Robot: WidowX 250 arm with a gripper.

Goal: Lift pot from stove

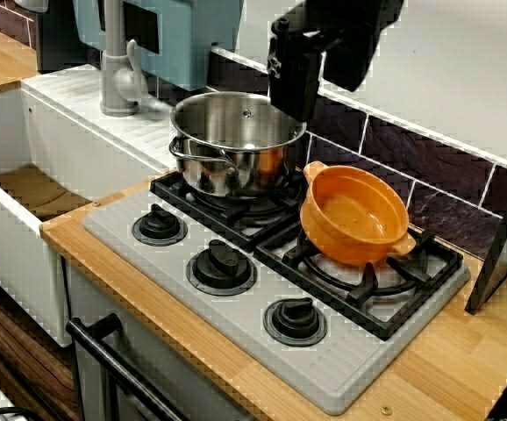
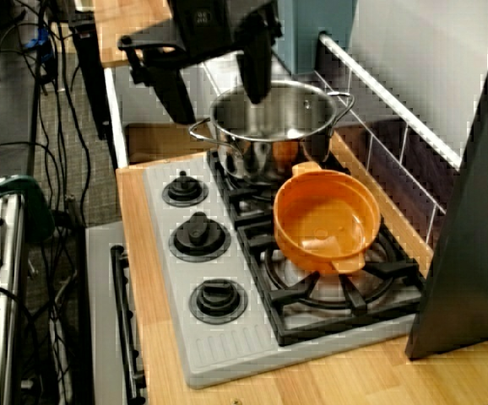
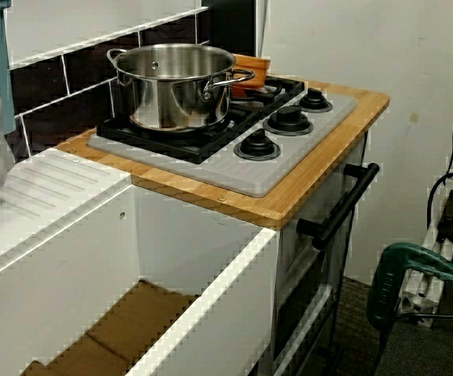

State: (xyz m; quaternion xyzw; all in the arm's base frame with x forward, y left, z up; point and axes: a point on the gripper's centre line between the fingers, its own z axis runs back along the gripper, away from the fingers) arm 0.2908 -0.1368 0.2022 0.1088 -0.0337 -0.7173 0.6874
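Hovering tool [image 2: 214,80] hung above steel pot [image 1: 234,140], fingers apart, holding nothing; orange pot [image 1: 354,213] sat tilted on right grate of stove [image 1: 236,298]; best approach: shift right, descend, pinch rim.

Front-right view: high, near, looking down across the grey toy stove [image 1: 236,289].
Right-end view: high, facing along it.
Sink-side view: low, farther; all share it.
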